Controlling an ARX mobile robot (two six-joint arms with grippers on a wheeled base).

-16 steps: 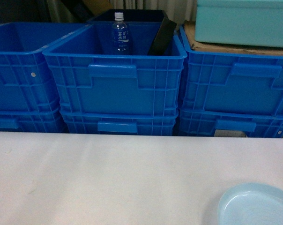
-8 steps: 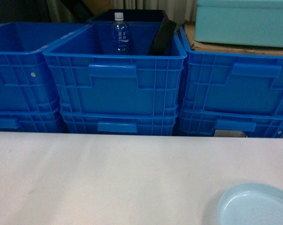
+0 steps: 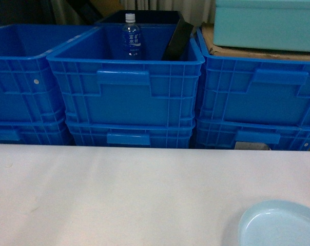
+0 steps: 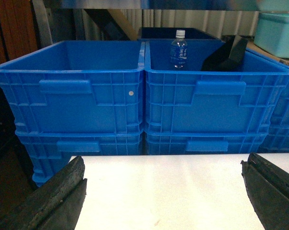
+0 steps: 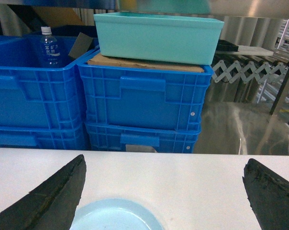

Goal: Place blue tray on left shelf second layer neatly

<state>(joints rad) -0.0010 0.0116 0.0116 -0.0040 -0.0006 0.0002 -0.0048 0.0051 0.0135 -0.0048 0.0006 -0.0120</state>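
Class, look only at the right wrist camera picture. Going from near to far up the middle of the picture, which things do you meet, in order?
Blue tray at the bottom edge → bare white table → stacked dark-blue crates → sheet of cardboard on the top crate → turquoise box on the cardboard.

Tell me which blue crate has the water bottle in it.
The middle top crate holds the water bottle; the left one looks empty.

Before you, stacked dark-blue crates (image 3: 125,89), a water bottle (image 3: 131,36) inside one, a turquoise box (image 3: 267,23) on cardboard (image 3: 237,50).
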